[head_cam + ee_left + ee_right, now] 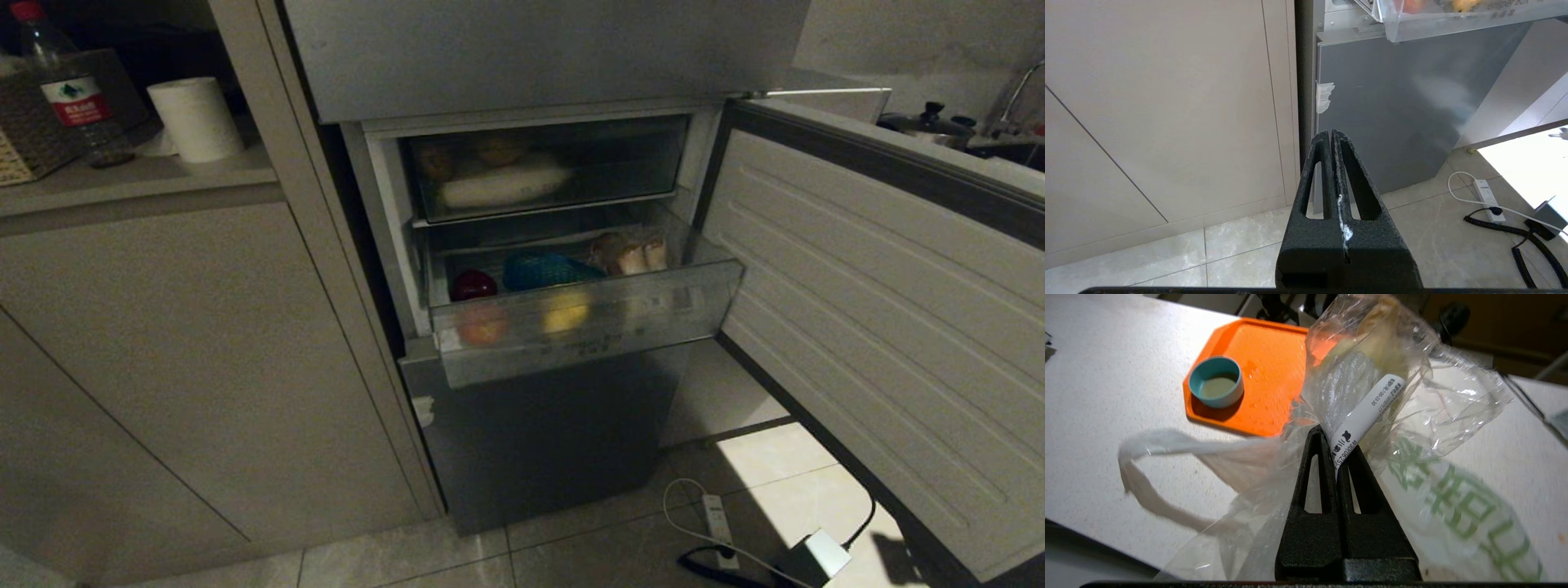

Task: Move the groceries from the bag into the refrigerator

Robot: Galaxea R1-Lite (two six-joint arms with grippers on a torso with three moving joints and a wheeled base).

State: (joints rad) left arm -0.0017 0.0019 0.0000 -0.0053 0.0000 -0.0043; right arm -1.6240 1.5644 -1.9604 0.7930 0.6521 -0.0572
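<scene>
In the right wrist view my right gripper (1333,435) is shut on a clear film pack of groceries (1372,355) with a white label (1367,412); pale beige food shows inside it. The pack hangs over the crinkly white bag (1453,498) with green characters, whose handle (1167,445) loops to one side. In the head view the refrigerator (539,57) has its middle door (882,286) swung open and a clear drawer (588,318) pulled out, holding fruit and beige lumps (633,253). My left gripper (1329,134) is shut and empty, parked low before the fridge's lower door (1404,102). Neither arm shows in the head view.
An orange tray (1274,375) with a teal cup (1216,381) lies on the white table (1106,375) beyond the bag. Beige cabinets (163,343) stand left of the fridge, with a water bottle (69,90) and paper roll (196,118) above. A power strip (718,523) and cables lie on the floor.
</scene>
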